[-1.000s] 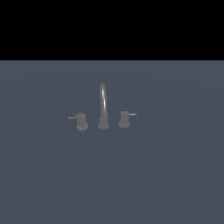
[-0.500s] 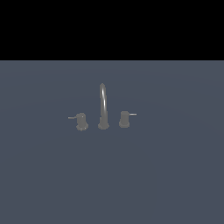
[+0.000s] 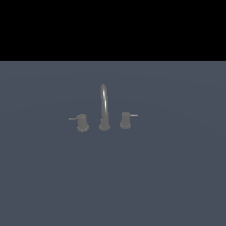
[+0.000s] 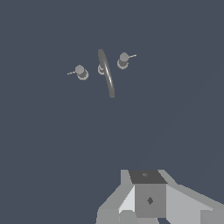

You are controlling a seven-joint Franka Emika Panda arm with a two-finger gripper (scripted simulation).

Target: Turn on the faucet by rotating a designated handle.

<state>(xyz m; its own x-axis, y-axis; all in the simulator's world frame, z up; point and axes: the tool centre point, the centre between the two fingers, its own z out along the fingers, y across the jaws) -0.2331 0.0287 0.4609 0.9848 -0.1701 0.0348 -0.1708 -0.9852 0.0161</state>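
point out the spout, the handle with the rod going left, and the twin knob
spout [image 3: 103, 103], exterior view, mid arch.
handle [image 3: 82, 122], exterior view, knob body.
twin knob [image 3: 125, 120], exterior view, knob body.

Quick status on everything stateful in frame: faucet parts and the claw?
spout: upright, arched, no water visible.
handle: untouched, lever rod pointing to the exterior view's left.
twin knob: untouched, rod pointing to the exterior view's right.
claw: only in the wrist view, well clear of the faucet, holding nothing; open or shut cannot be told.
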